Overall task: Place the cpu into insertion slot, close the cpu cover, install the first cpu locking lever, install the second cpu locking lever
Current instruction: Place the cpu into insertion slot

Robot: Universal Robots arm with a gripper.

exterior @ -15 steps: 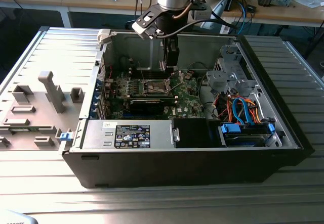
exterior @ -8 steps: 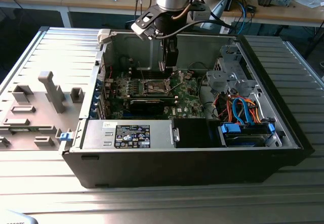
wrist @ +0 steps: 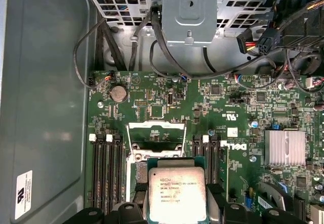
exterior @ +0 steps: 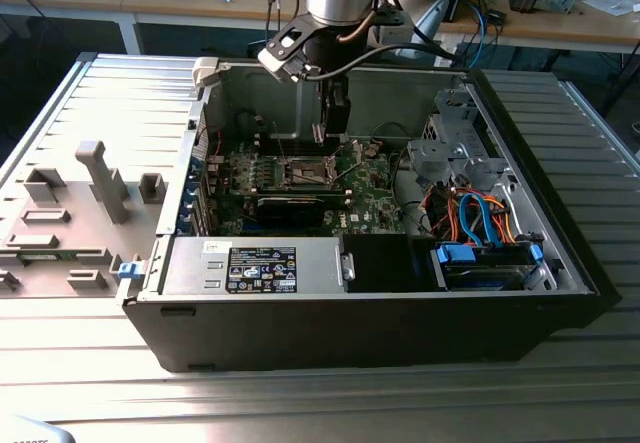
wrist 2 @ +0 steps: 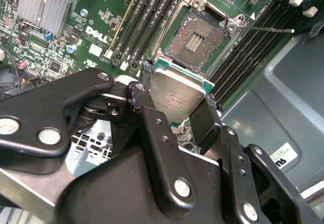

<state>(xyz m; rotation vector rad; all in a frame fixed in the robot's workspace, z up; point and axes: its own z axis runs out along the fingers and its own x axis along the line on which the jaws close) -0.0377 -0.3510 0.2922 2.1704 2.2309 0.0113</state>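
Closest to us in the second wrist view, the gripper (wrist 2: 178, 107) clamps the cpu (wrist 2: 174, 90) by two opposite edges. It holds the chip near the bare insertion slot (wrist 2: 195, 39), not seated in it. In the first wrist view we see the cpu cover (wrist: 155, 126) flipped open beyond the chip. Across the exterior view from its left, we find grey fixture blocks (exterior: 100, 178), the green motherboard (exterior: 300, 178), then blue and orange cables (exterior: 480, 218).

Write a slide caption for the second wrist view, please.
The claw grips the cpu close to the open insertion slot on the green motherboard.
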